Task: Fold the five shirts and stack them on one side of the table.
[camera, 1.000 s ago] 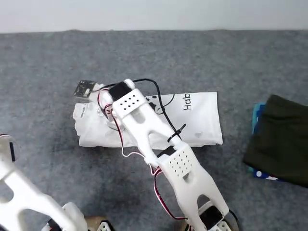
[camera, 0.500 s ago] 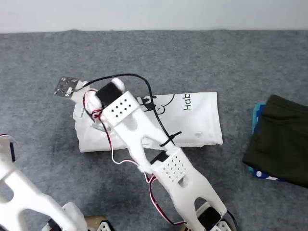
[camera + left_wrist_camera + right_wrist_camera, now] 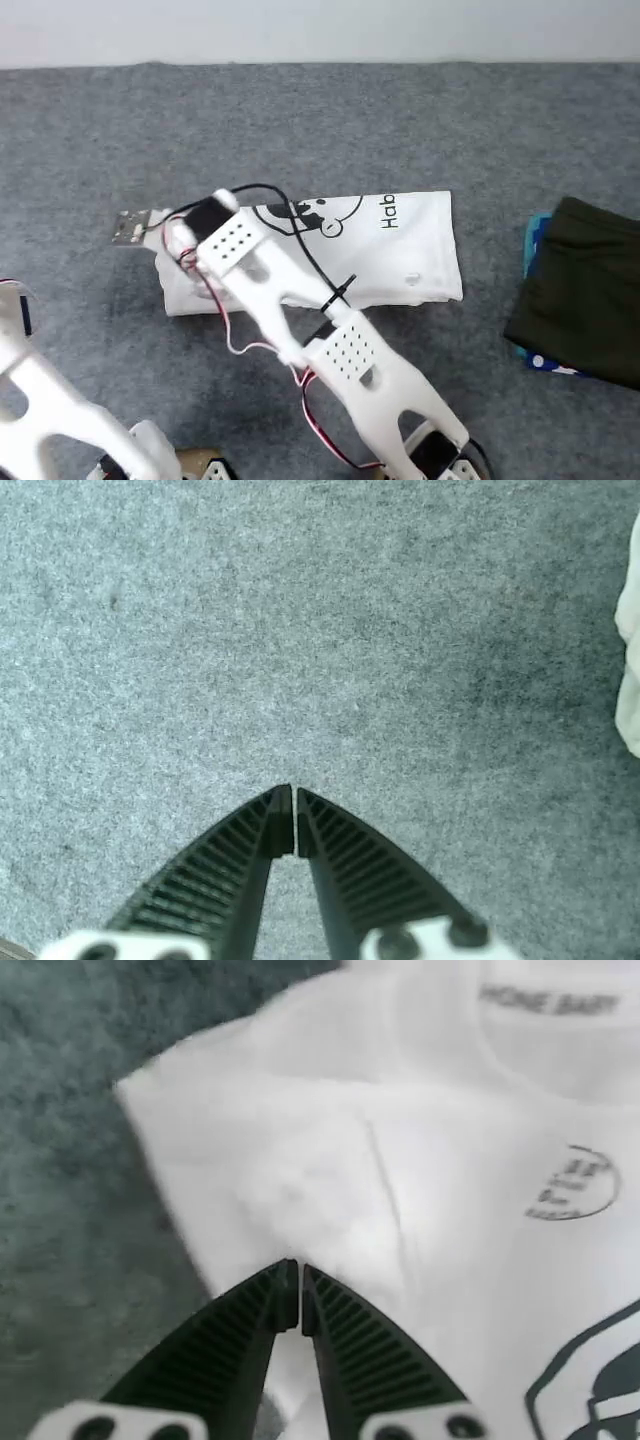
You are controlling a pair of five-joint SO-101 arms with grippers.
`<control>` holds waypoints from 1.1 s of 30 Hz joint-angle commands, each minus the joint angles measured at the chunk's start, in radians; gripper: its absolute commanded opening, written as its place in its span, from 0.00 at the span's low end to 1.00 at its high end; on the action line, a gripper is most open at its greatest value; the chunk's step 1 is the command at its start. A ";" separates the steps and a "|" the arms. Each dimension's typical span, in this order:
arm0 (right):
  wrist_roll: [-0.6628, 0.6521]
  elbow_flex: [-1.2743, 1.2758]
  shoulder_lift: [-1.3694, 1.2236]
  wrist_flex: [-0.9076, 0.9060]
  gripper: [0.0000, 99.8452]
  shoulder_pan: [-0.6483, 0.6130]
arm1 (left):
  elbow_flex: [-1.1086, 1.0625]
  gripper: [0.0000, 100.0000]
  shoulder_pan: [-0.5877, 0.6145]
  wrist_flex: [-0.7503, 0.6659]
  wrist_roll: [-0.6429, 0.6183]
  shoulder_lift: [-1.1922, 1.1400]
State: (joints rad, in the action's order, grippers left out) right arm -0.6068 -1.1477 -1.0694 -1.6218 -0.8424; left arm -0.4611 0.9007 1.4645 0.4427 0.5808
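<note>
A white shirt (image 3: 400,250) with dark print lies partly folded in the middle of the grey table (image 3: 330,120). My right arm (image 3: 260,290) stretches from the front edge over the shirt's left end. In the right wrist view my right gripper (image 3: 291,1295) is shut, its tips just above the white fabric (image 3: 330,1160) near the shirt's corner. My left arm (image 3: 40,400) stands at the front left. Its gripper (image 3: 294,825) is shut over bare carpet, and the shirt's edge (image 3: 630,670) shows off to one side.
A stack of folded shirts, dark green (image 3: 585,285) on top of blue (image 3: 536,240), sits at the table's right edge. Red and black cables (image 3: 300,250) hang along the right arm.
The right arm's wrist has swung left and then toward the front, from over the shirt's upper left part to its left end. The left arm has not moved.
</note>
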 commanded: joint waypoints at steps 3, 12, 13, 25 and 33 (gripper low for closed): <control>-0.025 -0.012 0.018 0.206 0.01 0.116 | 0.004 0.01 0.008 0.005 -0.006 0.032; 0.000 -0.028 0.022 0.217 0.01 0.153 | 0.004 0.01 0.003 0.002 -0.006 0.026; 0.014 -0.049 0.027 0.183 0.01 0.148 | 0.004 0.01 0.003 -0.003 -0.006 0.026; 0.092 -0.258 0.067 -0.176 0.01 0.085 | -0.039 0.01 0.002 -0.032 -0.006 0.032; 0.094 0.003 0.051 -0.145 0.01 0.142 | -0.039 0.01 0.002 -0.032 -0.006 0.032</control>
State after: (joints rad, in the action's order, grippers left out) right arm -0.5209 -1.2075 -1.0694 -1.7538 -0.7472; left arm -0.5071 0.9007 1.4523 0.4427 0.5808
